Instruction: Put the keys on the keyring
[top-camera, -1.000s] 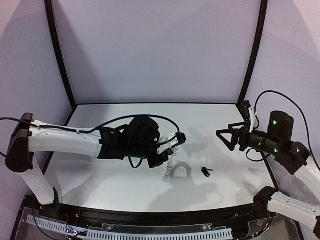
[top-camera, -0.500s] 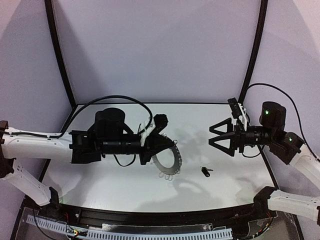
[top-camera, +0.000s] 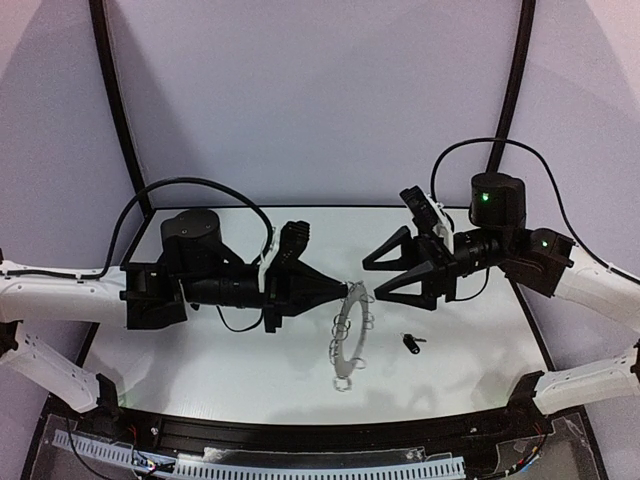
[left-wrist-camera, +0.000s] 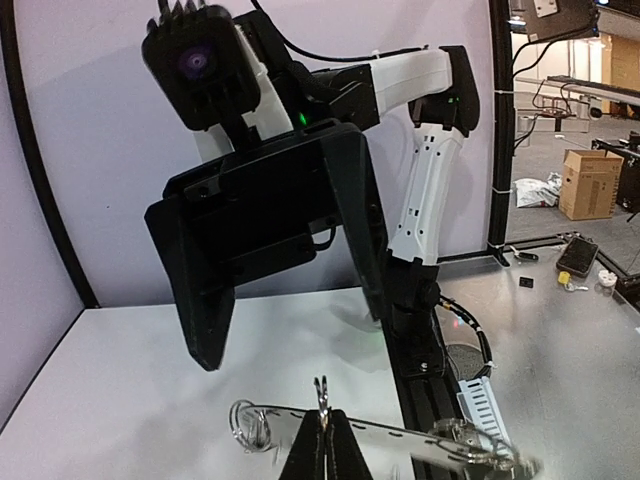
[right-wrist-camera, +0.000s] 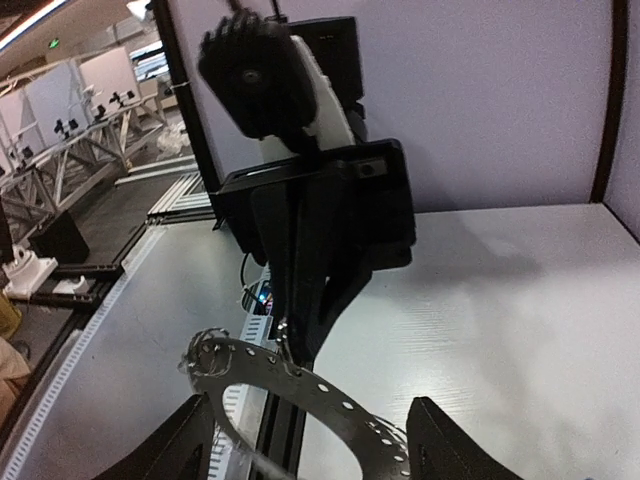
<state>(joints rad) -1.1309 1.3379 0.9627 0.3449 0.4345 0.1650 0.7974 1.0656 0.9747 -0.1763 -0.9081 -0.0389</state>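
Two grippers meet nose to nose above the tabletop (top-camera: 225, 372). The left gripper (top-camera: 343, 289) is pinched shut on the top rim of the keyring (left-wrist-camera: 392, 436), which hangs down from it with its wire loops dangling. The right gripper (top-camera: 374, 281) stands wide open and holds nothing, its fingertips just to the right of that rim. One black-headed key (top-camera: 411, 343) lies on the tabletop, just right of the keyring.
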